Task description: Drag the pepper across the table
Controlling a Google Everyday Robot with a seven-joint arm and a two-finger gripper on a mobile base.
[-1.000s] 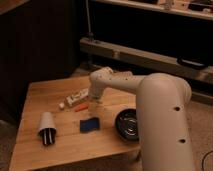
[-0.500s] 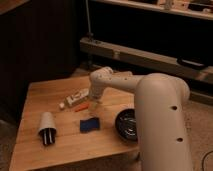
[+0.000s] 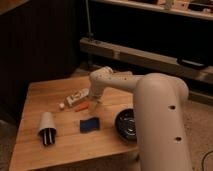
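The pepper [image 3: 83,107] is a small slim orange piece lying near the middle of the light wooden table [image 3: 40,95]. My gripper [image 3: 93,102] comes down from the white arm at the pepper's right end, right next to it; whether it touches the pepper cannot be told. A white labelled packet [image 3: 76,97] lies just behind the pepper.
A blue sponge [image 3: 89,125] lies in front of the pepper. A white cup with a dark opening [image 3: 47,128] lies on its side at the front left. A dark bowl [image 3: 128,125] sits at the table's right edge, partly behind my arm. Dark shelving stands behind.
The arm stays over the same spot by the pepper. The pepper, packet and sponge have not visibly moved.
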